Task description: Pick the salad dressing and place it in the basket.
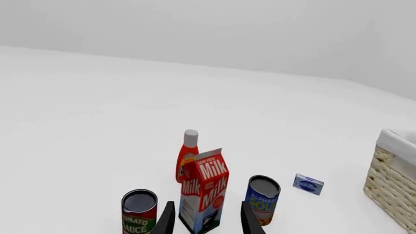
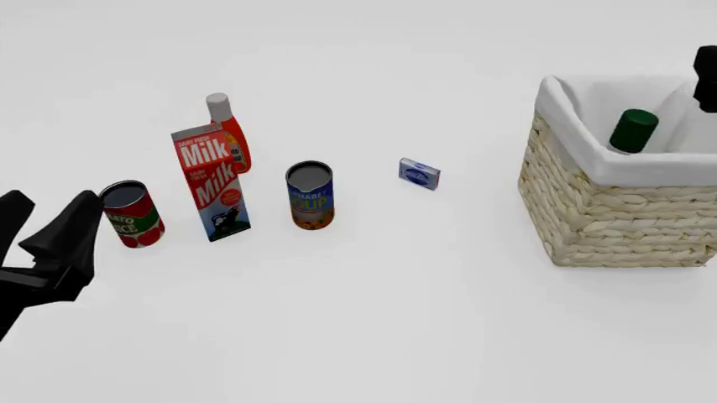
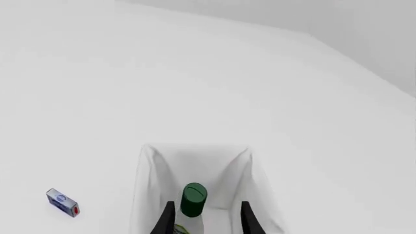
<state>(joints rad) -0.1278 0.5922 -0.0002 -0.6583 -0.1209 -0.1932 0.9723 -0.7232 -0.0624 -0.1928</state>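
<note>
Left wrist view: the left hand is spread, 2 fingers framing the milk carton without touching it. The red-orange bottle stands behind the carton, a tomato sauce can and a soup can on either side, a small blue box further off. This arm has no part in the step — best kept where it is.

Front view: the salad dressing sits inside the basket at the far right, its green cap tilted above the white lining. Only a dark scrap of the right arm shows at the right edge.

Right wrist view: the right hand is spread, fingers either side of the green cap and apparently clear of it — the bottle looks released. A good finish would be a straight lift, fingers kept apart, avoiding the cap and the cloth rim.
</note>
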